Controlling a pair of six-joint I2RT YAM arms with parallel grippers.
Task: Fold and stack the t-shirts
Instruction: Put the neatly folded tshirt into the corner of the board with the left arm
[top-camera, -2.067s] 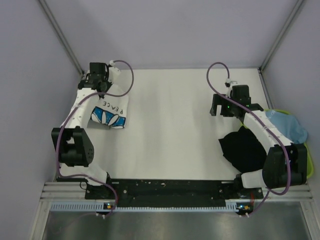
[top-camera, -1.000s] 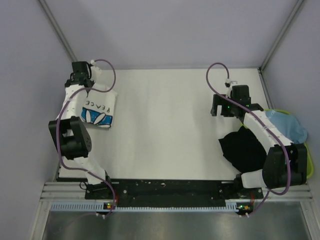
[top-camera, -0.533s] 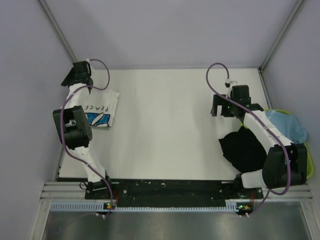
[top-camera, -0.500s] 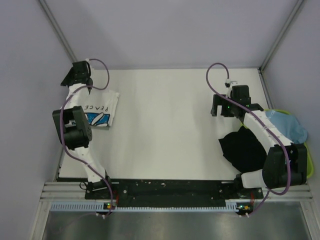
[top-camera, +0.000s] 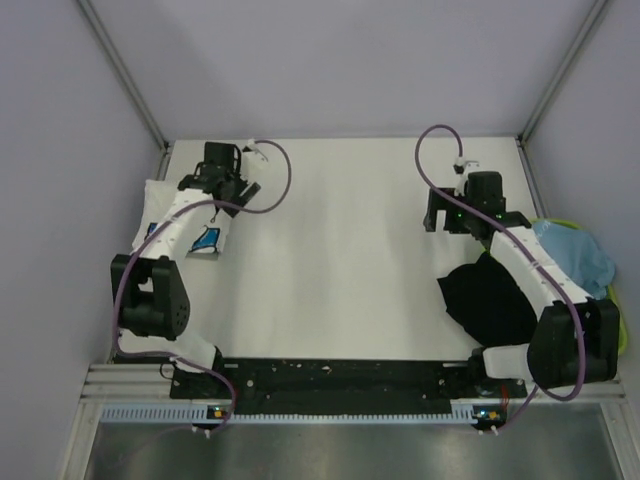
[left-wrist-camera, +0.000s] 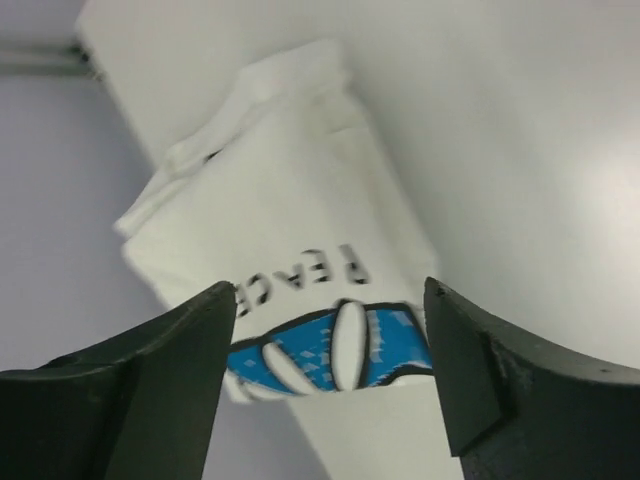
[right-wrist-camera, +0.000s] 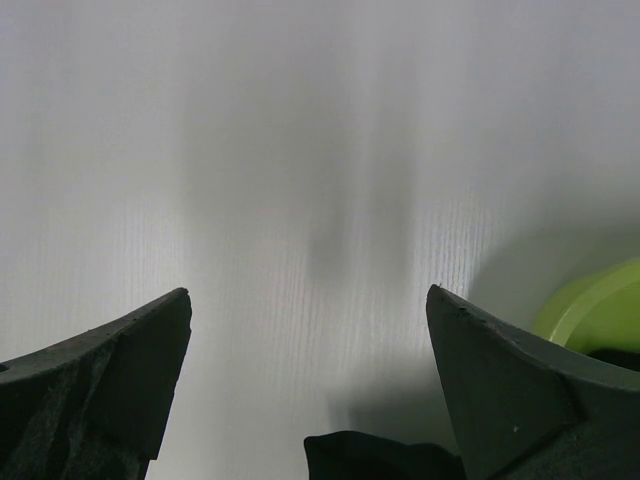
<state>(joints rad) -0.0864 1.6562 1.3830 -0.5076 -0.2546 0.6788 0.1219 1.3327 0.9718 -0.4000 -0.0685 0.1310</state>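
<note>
A folded white t-shirt (left-wrist-camera: 290, 200) with dark lettering and a blue flower print lies at the table's far left edge, partly hidden under my left arm in the top view (top-camera: 207, 240). My left gripper (left-wrist-camera: 330, 300) hovers above it, open, with nothing between the fingers; from above it sits just right of the shirt (top-camera: 212, 185). A crumpled black t-shirt (top-camera: 490, 300) lies at the right, beside my right arm. My right gripper (top-camera: 468, 215) hangs open over bare table beyond it (right-wrist-camera: 310, 300). The black t-shirt's edge (right-wrist-camera: 380, 460) shows at the bottom of the right wrist view. A light blue t-shirt (top-camera: 575, 250) rests on the tray.
A lime-green tray (top-camera: 622, 330) sits at the right table edge; its rim (right-wrist-camera: 590, 305) shows in the right wrist view. Lavender walls and metal frame posts (top-camera: 125, 75) close in the white table (top-camera: 340, 250) on three sides.
My left gripper has opened and let go of the white t-shirt, then swung right, away from the far left corner. The shirt now lies flat. The right arm has stayed still.
</note>
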